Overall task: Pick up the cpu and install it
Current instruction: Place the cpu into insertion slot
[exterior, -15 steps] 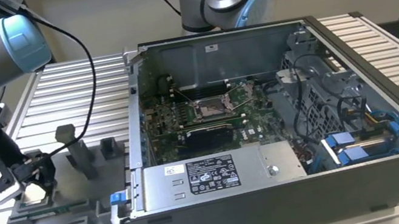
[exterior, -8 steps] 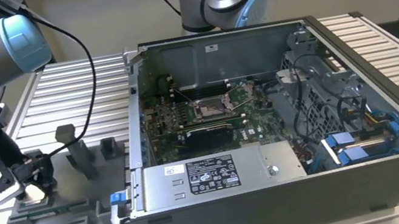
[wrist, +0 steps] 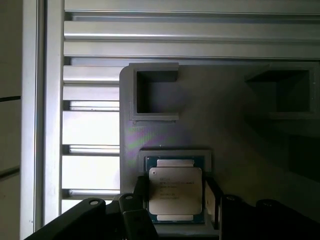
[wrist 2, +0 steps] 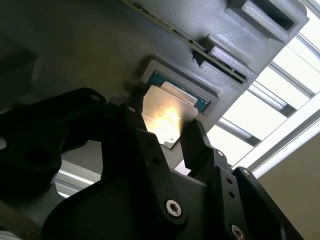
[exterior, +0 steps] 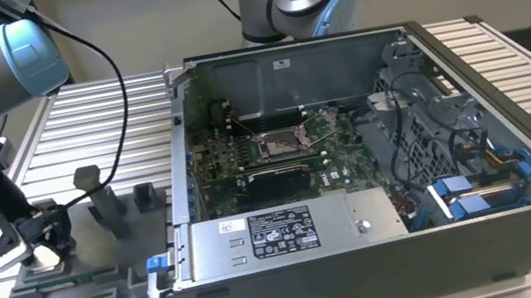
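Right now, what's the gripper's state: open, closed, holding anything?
Gripper: down at the cpu, which lies in its recess of the grey tray; it is closed, clamped on the cpu.

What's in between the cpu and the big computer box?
In the exterior view, dark upright blocks of the grey tray stand between the cpu, under the tool, and the computer case.

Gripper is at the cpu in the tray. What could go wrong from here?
The cpu lies in a snug recess of the grey tray, with the gripper straddling it: an off-centre grip could tilt or jam it against the recess wall. The computer case wall stands between tray and socket; a low carry might clip it.
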You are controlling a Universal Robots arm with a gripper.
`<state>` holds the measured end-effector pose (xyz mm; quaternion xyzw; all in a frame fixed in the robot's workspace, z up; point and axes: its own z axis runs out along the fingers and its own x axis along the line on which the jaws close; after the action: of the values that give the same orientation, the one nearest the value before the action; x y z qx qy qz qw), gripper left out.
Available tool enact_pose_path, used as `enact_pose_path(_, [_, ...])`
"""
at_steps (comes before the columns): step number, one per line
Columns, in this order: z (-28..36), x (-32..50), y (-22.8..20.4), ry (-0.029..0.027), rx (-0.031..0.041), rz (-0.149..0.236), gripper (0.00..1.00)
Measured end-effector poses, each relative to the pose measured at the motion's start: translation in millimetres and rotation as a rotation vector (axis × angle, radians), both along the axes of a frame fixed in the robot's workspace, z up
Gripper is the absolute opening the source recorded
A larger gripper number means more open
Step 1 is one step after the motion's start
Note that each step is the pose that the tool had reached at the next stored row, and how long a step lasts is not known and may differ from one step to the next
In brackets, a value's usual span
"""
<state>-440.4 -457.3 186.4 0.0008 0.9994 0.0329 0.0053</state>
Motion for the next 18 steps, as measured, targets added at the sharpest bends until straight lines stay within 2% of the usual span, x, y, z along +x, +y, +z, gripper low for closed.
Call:
enact_pose_path(3, [0.3, 0.1, 0.0, -0.0001, 0.0000, 0.000, 0.00])
enact_pose_path(5, [3.0, 0.1, 0.0, -0.0001, 0.0001, 0.000, 0.00])
enact_pose_path(11, [20.1, 0.1, 0.0, -0.0001, 0.0001, 0.000, 0.00])
enact_pose_path(18, [43.3, 0.1, 0.0, 0.0000, 0.0000, 0.000, 0.00])
